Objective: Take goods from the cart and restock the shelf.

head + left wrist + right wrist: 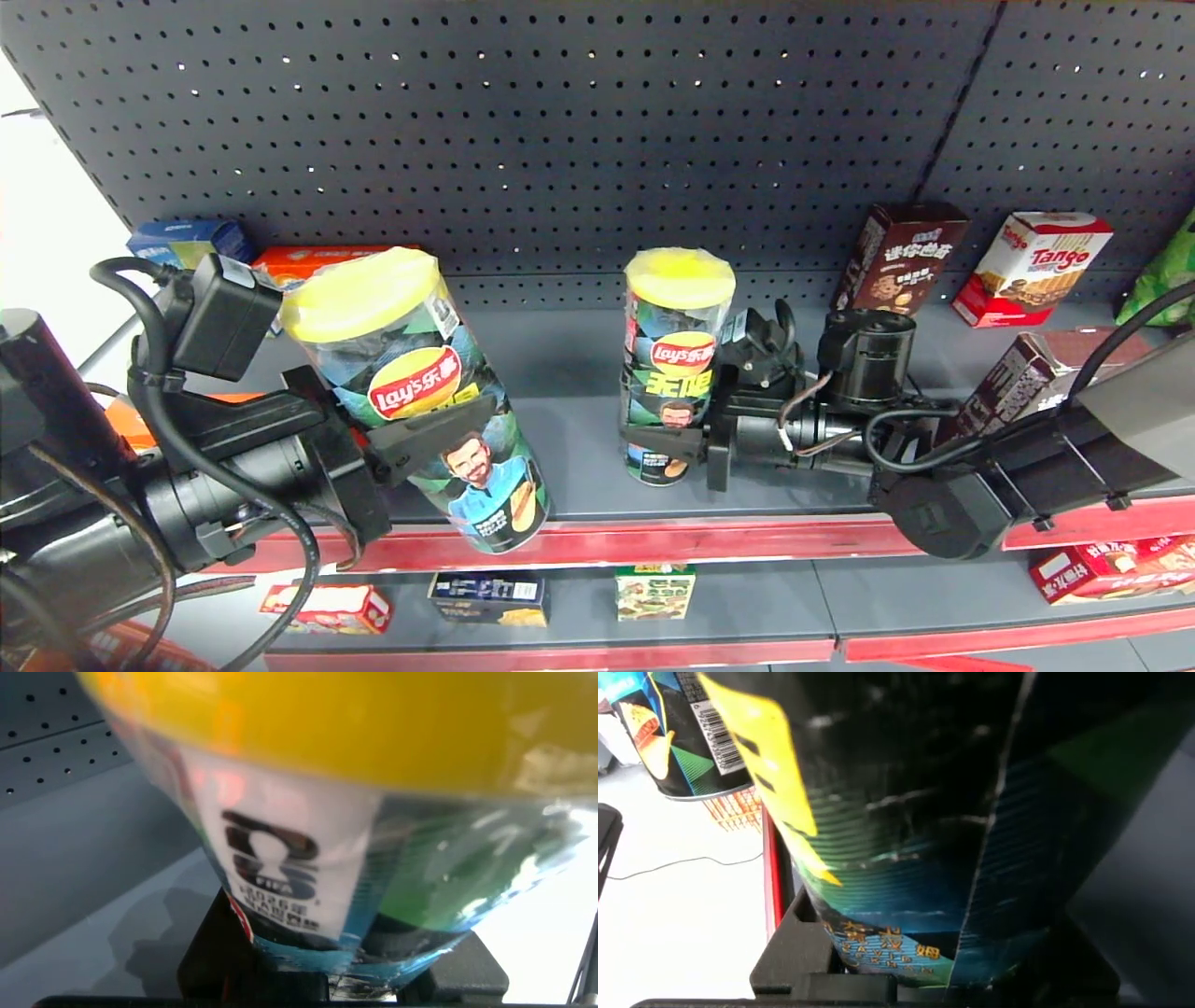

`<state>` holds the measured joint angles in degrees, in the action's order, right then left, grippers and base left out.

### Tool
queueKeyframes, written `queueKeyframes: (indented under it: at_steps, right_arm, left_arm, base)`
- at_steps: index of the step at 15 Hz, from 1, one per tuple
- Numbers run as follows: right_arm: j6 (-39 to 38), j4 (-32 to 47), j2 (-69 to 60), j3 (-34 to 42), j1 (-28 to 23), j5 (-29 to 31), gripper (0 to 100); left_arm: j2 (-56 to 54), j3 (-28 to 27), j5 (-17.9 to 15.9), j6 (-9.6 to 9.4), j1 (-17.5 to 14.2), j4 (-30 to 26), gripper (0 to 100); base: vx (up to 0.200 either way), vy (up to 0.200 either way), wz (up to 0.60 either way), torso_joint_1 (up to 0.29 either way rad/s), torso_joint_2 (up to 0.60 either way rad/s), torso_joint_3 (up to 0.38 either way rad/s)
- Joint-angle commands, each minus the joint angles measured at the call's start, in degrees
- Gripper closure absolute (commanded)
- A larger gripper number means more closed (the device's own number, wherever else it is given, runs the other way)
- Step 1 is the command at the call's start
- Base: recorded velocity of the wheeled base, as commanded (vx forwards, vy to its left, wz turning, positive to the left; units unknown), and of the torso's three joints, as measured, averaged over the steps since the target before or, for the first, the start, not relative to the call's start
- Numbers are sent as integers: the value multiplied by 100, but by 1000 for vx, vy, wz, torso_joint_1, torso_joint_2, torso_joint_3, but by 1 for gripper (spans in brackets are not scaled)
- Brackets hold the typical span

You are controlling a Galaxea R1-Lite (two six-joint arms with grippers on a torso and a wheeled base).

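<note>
Left gripper: closed around the left can's middle, one finger across its front.
Left can: yellow lid, tilted with the top leaning to the robot's left; its base shows against the shelf's red front edge. The left wrist view has its lid and side close up.
Right gripper: opening low on the right can.
Right can: upright at mid shelf, yellow lid up; whether the base touches the board, I cannot tell. The right wrist view shows its wall.
Shelf: grey board, pegboard behind.
Back right: brown box beside a red-white box.
</note>
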<state>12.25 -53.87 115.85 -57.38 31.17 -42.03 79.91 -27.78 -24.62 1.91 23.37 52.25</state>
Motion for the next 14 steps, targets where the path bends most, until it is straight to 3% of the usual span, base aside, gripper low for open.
queueKeyframes:
  at_steps: [1, 2, 14]
  right_arm:
    - [-3, 34, 26, 34, 3, 2, 100]
    - [-3, 34, 17, 34, 3, 2, 0]
    - [-3, 8, -950, 605, -50, 81, 0]
  left_arm:
    - [7, 10, 2, 2, 1, -4, 100]
    - [7, 10, 2, 2, 1, -4, 100]
    - [-19, 168, 2, -7, 1, 5, 100]
  base:
    - [0, 0, 0, 0, 0, 0]
    - [0, 0, 0, 0, 0, 0]
    - [0, 0, 0, 0, 0, 0]
